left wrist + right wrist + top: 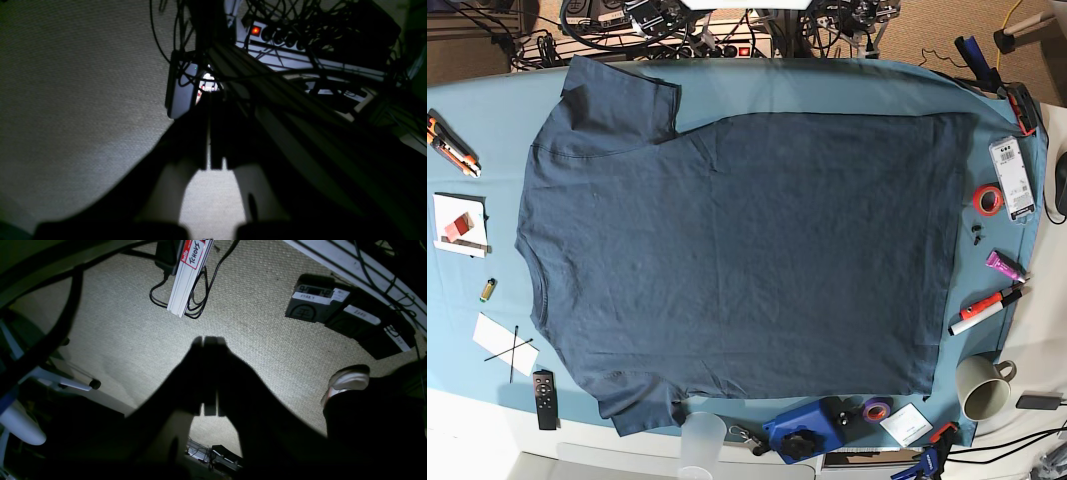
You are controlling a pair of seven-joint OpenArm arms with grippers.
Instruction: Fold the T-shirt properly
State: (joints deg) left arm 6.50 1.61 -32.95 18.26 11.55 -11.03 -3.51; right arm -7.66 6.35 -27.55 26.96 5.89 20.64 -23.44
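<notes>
The dark navy T-shirt (pixel 737 260) lies spread flat on the teal table cloth (pixel 827 85) in the base view. Its neck points left and its hem lies at the right. One sleeve is at the upper left (pixel 622 95) and the other at the lower left (pixel 637 405). Parts of both arms show at the top edge of the base view. The left gripper (pixel 213 98) is shut and empty, off the table above carpet. The right gripper (pixel 209 339) is shut and empty, also above carpet. The T-shirt does not show in either wrist view.
Small items ring the shirt: cutters (pixel 447 140), a remote (pixel 545 398), a plastic cup (pixel 702 440), a blue tool (pixel 807 430), a mug (pixel 982 387), markers (pixel 985 310), red tape (pixel 988 199). Below the table are a power strip (pixel 277 36), cables, boxes (pixel 313 303) and a shoe (pixel 347 380).
</notes>
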